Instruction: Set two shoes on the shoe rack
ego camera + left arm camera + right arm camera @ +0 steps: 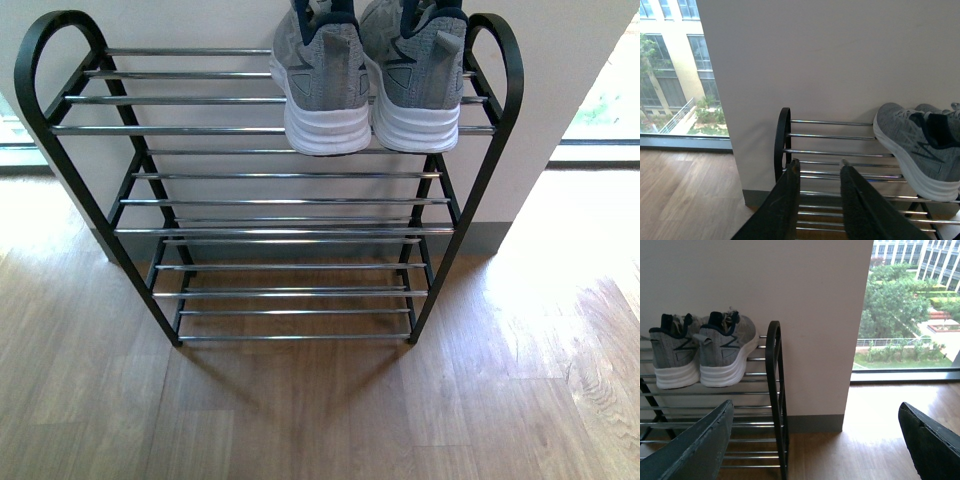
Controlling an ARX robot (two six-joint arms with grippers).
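Your L pincer is narrow w/ nothing between its fingers, near the left end of the shoe rack. On its top shelf, toward the right end, the first grey sneaker and the second sneaker stand side by side, heels to the front cam (white soles overhang the front rod). Your R pincer gapes wide and empty by the rack's right end.

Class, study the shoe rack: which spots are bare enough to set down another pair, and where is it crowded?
Bare: the top shelf from its left end across to the grey sneakers; the whole middle shelf; the whole bottom shelf. Crowded: the top shelf's right end, filled by both sneakers side by side.
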